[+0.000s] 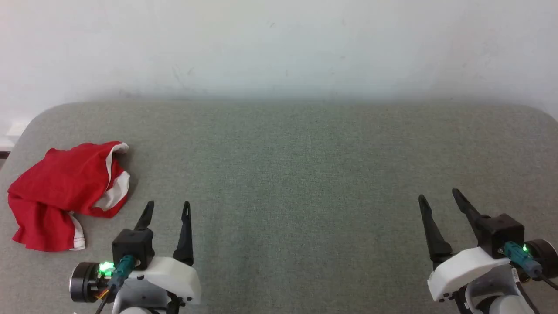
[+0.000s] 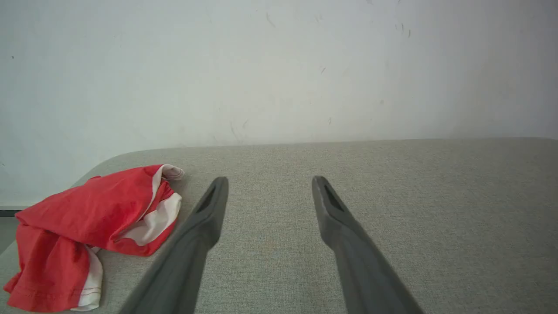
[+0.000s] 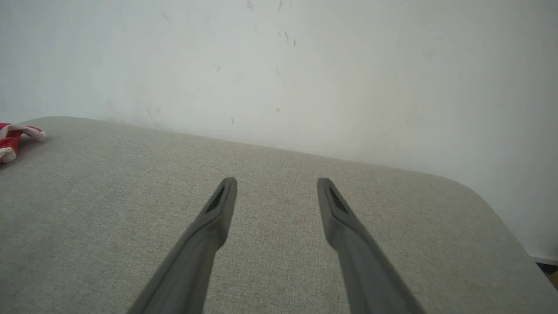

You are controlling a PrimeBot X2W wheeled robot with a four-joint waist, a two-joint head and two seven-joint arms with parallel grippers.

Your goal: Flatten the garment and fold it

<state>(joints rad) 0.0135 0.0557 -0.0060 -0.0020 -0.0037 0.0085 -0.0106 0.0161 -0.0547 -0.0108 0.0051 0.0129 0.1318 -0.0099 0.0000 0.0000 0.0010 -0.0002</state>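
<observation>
- The table (image 1: 305, 174) spans the head view from side to side. It is covered in grey-green woven cloth, and its far corners are rounded.
- A pale wall (image 1: 279, 43) with faint scuffs rises right behind the table's far edge.
- The shorts (image 1: 65, 192) lie in a crumpled heap on the left part of the table, close to its left edge and short of the rounded far corner. They are bright red. White stripe panels show along the heap's right side and at its near end. The cloth is bunched and folded over itself, not spread flat.
- The left gripper (image 1: 168, 204) sits at the lower left of the head view, above the table. Its two dark fingers are spread wide with nothing between them. The tips point toward the far edge. The shorts lie just to its left, near the left finger but apart from it. In the left wrist view the shorts (image 2: 87, 213) sit left of the left gripper (image 2: 270, 181).
- The right gripper (image 1: 438, 194) sits at the lower right, well apart from the shorts. Its fingers are also spread wide and empty, and they lean slightly leftward. In the right wrist view the right gripper (image 3: 275, 181) is over bare cloth, and a red-and-white bit of the shorts (image 3: 8, 139) shows at the left edge.
- A green light (image 1: 106, 267) glows on the left wrist.
</observation>
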